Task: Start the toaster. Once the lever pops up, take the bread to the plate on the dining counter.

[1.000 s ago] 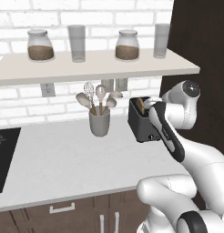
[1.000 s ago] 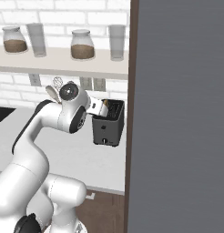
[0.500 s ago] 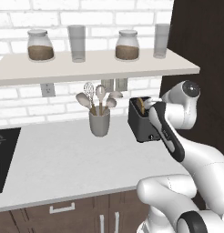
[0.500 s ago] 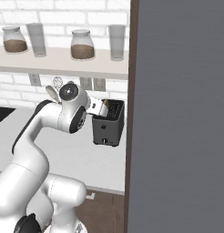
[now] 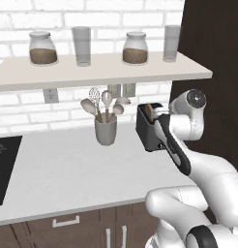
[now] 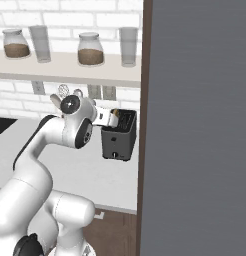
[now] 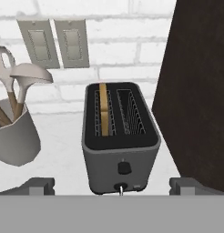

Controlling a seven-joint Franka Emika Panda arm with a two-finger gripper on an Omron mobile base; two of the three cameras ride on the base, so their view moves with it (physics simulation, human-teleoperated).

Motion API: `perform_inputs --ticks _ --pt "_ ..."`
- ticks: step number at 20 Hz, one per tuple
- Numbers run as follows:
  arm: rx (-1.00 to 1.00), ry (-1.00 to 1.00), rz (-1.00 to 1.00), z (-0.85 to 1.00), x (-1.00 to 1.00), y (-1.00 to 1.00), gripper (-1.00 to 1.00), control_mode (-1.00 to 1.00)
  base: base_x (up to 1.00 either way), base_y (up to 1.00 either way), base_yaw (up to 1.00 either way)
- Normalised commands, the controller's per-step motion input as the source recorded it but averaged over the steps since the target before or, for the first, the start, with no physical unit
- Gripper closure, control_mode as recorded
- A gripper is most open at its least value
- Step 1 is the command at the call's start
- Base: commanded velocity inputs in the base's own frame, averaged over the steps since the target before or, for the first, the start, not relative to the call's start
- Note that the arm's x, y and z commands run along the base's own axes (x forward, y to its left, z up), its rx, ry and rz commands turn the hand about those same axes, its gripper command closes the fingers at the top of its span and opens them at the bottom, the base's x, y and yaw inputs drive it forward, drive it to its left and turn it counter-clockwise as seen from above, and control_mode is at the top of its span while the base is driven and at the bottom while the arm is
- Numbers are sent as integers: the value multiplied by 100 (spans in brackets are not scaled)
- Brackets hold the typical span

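One black two-slot toaster (image 7: pixel 120 139), one bread (image 7: pixel 103 109) slice in its left slot, gripper (image 7: pixel 112 185) fingers spread wide, tips barely visible, toaster's base in view

- The toaster (image 6: pixel 118 136) stands on the white worktop (image 6: pixel 95 172), close against the dark tall panel (image 6: pixel 195 125) at its right; two slots open upward; a small pale knob sits low on its front face
- The bread (image 6: pixel 113 118) shows as a tan edge at the toaster's left slot, just beside the arm's wrist
- The white arm (image 6: pixel 55 145) bends up from the lower left; its round dark joint faces the camera; its hand end reaches to the toaster's top left, where the fingers cannot be made out
- A shelf (image 6: pixel 70 67) above carries two brown-filled jars (image 6: pixel 90 49) and two grey glasses (image 6: pixel 128 46); white brick wall behind
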Motion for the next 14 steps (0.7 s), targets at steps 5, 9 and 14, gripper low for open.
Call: perform_inputs --ticks 5,9,14 --pt "0 0 1 -21 31 0 -100 -100 0 0 0" --pt "0 1 2 -5 42 0 -100 -100 0 0 0" --pt "0 6 3 0 42 0 -100 -100 0 0 0"
